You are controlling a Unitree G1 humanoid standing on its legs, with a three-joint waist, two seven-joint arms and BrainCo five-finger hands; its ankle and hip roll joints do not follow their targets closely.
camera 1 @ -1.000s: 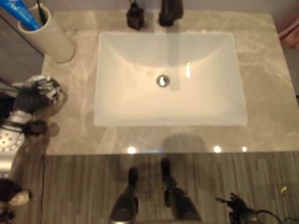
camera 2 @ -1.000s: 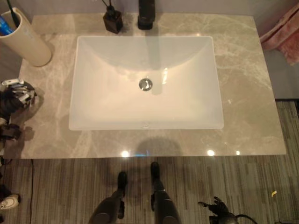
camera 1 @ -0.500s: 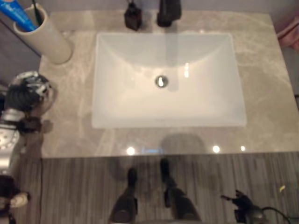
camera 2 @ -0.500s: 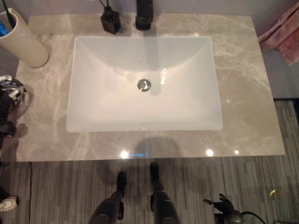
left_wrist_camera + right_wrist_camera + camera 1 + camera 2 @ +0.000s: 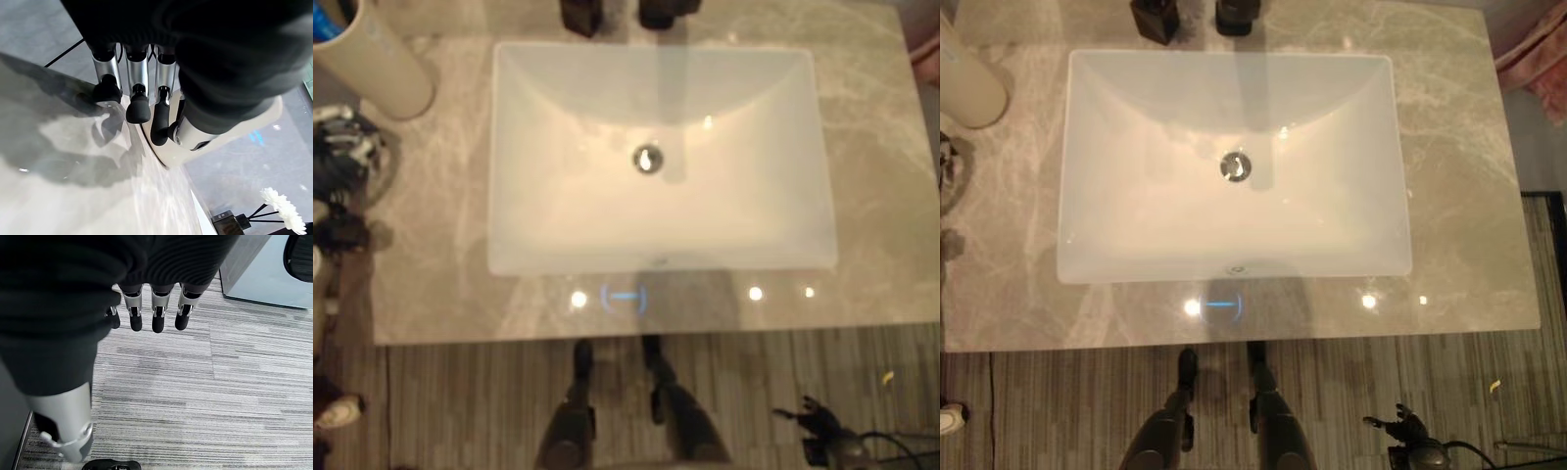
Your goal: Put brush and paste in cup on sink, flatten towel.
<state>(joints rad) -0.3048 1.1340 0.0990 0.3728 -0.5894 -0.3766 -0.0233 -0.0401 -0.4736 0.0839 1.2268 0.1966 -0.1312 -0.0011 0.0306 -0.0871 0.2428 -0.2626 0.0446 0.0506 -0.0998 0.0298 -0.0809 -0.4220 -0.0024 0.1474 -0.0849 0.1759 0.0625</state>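
Note:
A cream cup (image 5: 374,61) stands at the counter's back left corner, with a blue paste tube (image 5: 325,24) poking out of its mouth. My left hand (image 5: 347,147) hovers just in front of the cup at the counter's left edge. In the left wrist view its fingers (image 5: 138,105) hang relaxed above the marble with nothing in them, and the cup (image 5: 220,134) lies just past them. A pink towel (image 5: 1536,61) hangs off the right side. My right hand (image 5: 1400,431) hangs low over the floor, its fingers (image 5: 156,313) straight and empty.
The white sink basin (image 5: 504,259) takes up the middle of the marble counter (image 5: 881,196). A black faucet (image 5: 661,12) and a black dispenser (image 5: 579,15) stand behind it. White flowers (image 5: 281,208) appear beyond the cup. Striped floor (image 5: 205,396) lies before the counter.
The camera has shifted, so the whole counter sits differently in the picture. My left hand has drawn a little nearer to the cup. The right hand hangs as before.

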